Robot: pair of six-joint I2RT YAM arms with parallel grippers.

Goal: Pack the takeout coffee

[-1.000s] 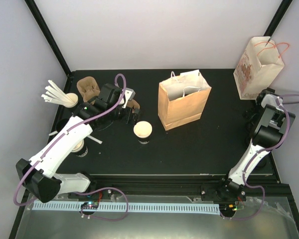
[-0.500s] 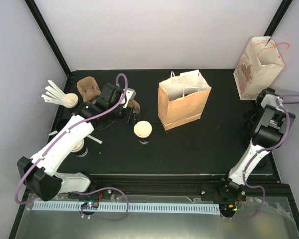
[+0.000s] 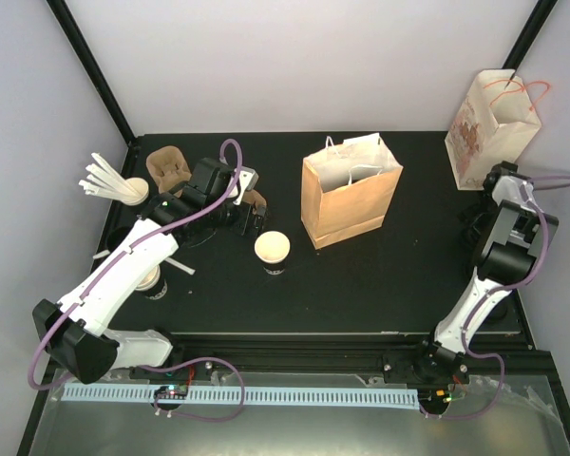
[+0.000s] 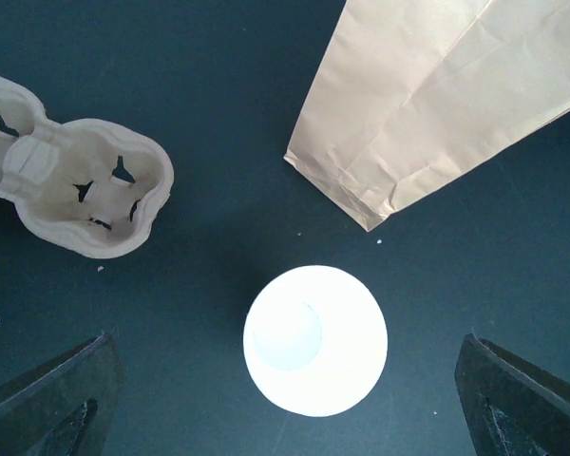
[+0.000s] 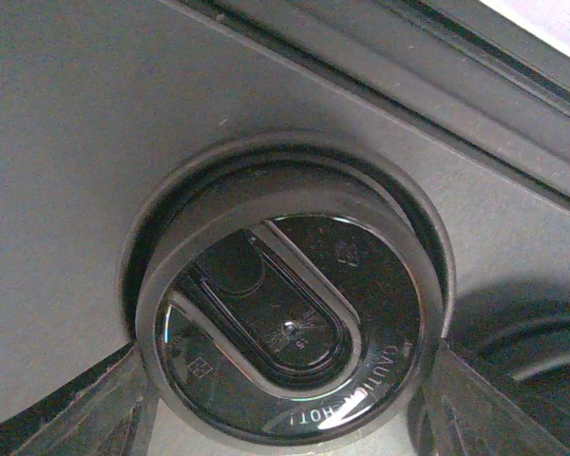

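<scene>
Cream cup (image 4: 313, 340) stands clear on the counter (image 3: 389, 275) just below the wide left end effector (image 3: 253, 218) — bag (image 4: 437, 104) and carrier (image 4: 76, 185) nearby — the right end effector (image 5: 285, 408) grips a black lid (image 5: 290, 318) by the edge.

Table (image 3: 408, 275): black and matt, seen all round both claws.
Cup (image 4: 315, 340): white, framed between the black fingers (image 4: 47, 399) of the left claw (image 4: 285, 380).
Carrier (image 4: 76, 185): pale beige pulp, beyond the left claw on its left-finger side.
Paper bag (image 4: 437, 104): plain tan-brown, beyond the left claw on its right-finger side; white handles (image 3: 334, 144).
Stirrers (image 3: 104, 179): white.
Lid (image 5: 290, 332): glossy black, lettered in raised black, between the dark fingers (image 5: 85, 408) of the right claw (image 5: 290, 399).
Printed bag (image 3: 484, 123): cream, patterned in faded reddish-brown, beyond the right claw; orange-red handles (image 3: 527, 87).
Arms (image 3: 123, 271): white shells, black joints, purple cables (image 3: 230, 161).
</scene>
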